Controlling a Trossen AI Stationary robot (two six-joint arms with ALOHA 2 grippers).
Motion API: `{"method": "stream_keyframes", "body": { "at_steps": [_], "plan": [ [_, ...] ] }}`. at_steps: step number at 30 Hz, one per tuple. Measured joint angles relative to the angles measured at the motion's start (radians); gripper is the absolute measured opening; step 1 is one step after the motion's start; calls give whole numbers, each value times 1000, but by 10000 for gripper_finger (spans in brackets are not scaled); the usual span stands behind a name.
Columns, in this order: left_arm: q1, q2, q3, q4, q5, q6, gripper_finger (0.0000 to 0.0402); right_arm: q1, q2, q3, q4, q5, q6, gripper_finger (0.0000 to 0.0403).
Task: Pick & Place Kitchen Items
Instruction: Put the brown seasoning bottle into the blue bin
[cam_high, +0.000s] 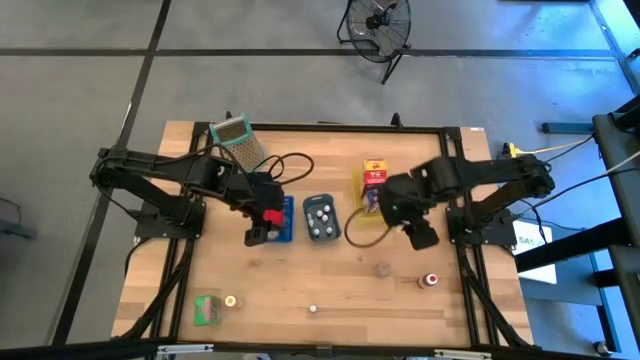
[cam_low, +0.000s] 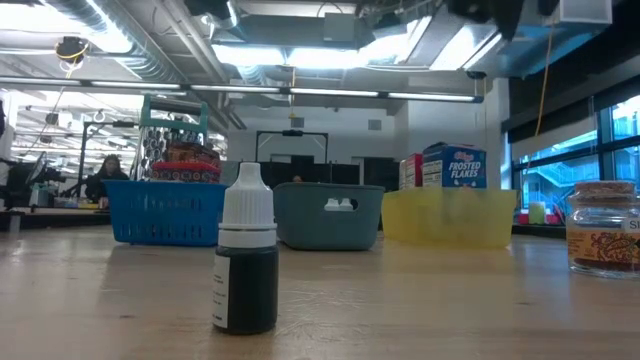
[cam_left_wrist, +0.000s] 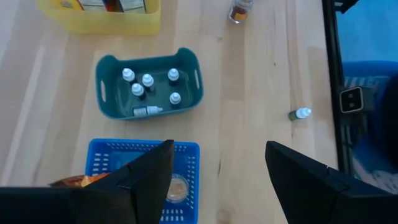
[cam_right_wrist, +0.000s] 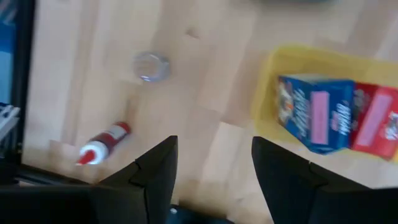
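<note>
A small dark dropper bottle with a white cap (cam_low: 245, 262) stands upright on the wooden desk (cam_high: 330, 275) nearest the low camera, one of several kitchen items not yet sorted. Behind it sit three trays in a row: a blue perforated plastic tray (cam_left_wrist: 189, 171), a grey-blue plastic tray (cam_left_wrist: 109, 102) holding six matching dropper bottles, and a yellow plastic tray (cam_right_wrist: 273, 74) with a blue carton (cam_right_wrist: 314, 112) and a red carton (cam_right_wrist: 376, 121). The left end effector (cam_left_wrist: 217, 177) hovers over the blue tray, fingers parted and empty. The right end effector (cam_right_wrist: 214, 171) hangs beside the yellow tray, likewise parted and holding nothing. Both appear between placements. Next, likely, a reach toward the front of the desk for a loose piece, perhaps the upright red-and-white bottle (cam_right_wrist: 102, 143) or the spice jar with a cork-coloured lid (cam_low: 603, 226).
</note>
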Motion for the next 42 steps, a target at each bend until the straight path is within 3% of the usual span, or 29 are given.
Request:
{"method": "stream_keyframes", "body": {
  "at_steps": [8, 16, 28, 35, 42],
  "plan": [
    [-22, 0, 0, 0, 2, 0, 249, 125, -10, 0, 82, 4, 149, 209],
    [-75, 0, 0, 1, 0, 0, 249, 195, -10, 0, 169, 37, 171, 214],
    [-179, 1, 0, 1, -73, 0, 249, 281, -2, -5, 254, 56, 241, 270],
    [-234, 7, -42, 52, -207, 30, 249, 340, 3, -150, 417, 37, 305, 273],
    [-263, 8, -207, 288, -228, 55, 249, 376, 3, -361, 605, 120, 362, 273]
  ]
}}
